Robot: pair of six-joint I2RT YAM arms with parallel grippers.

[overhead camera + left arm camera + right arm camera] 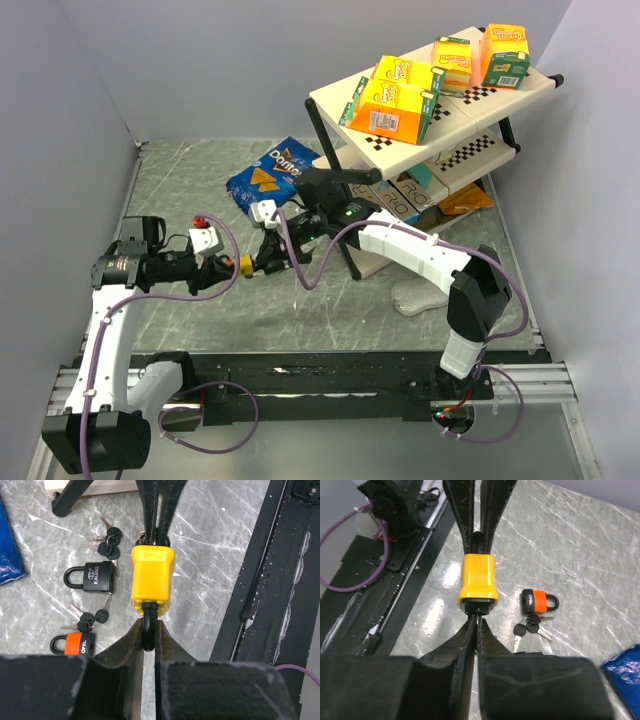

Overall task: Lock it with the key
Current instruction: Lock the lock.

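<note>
Right now the yellow padlock (152,580) hangs in the air above the tabletop (210,540), held between the two claws, which meet tip to tip left of the middle. The left claw (149,636) is closed tight on the lock's black shackle (149,622), a finger pressed against each side of the loop. The right claw (478,626) is pinched almost fully shut at the opposite, keyhole end, gripping the key (478,614), of which only a sliver shows between the fingers. The left arm rises from its base, bends at the elbow and reaches rightward, low and level; the right arm arches up from its base and stretches leftward. On the tabletop beside the held lock lie a black padlock (95,577) and an orange padlock (75,644), with spare keys (107,537) next to them. Farther back are a blue chip bag (272,175) and a shelf rack (330,100) carrying yellow boxes (395,105).
</note>
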